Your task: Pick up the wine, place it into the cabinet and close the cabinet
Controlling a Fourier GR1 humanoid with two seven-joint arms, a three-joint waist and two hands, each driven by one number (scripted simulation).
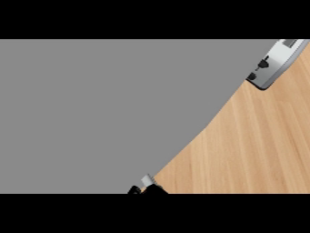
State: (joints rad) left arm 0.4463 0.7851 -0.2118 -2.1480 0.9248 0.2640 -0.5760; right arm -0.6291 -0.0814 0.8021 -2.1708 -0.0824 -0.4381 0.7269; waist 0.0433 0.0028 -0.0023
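Only a sliver of one black hand (147, 188) shows, at the bottom edge of the view just where the grey mass meets the wood; which hand it is cannot be told for certain, and whether its fingers are apart, together or clamped on anything cannot be told either. To the left of and above the hand, a large flat grey surface (97, 113) fills most of the view, its curved edge sweeping up and away to the right; it may be a cabinet door or panel close to the camera, but that is a judgement only. The wine is nowhere visible, so its place cannot be stated: it may be behind the grey surface or out of frame. Progress on the task therefore cannot be confirmed; neither placing nor closing is shown as done. To the right of the hand lies a light wooden counter (264, 145) with lengthwise grain. Far up and to the right, a silver appliance (275, 66) with dark controls sits at the counter's edge.
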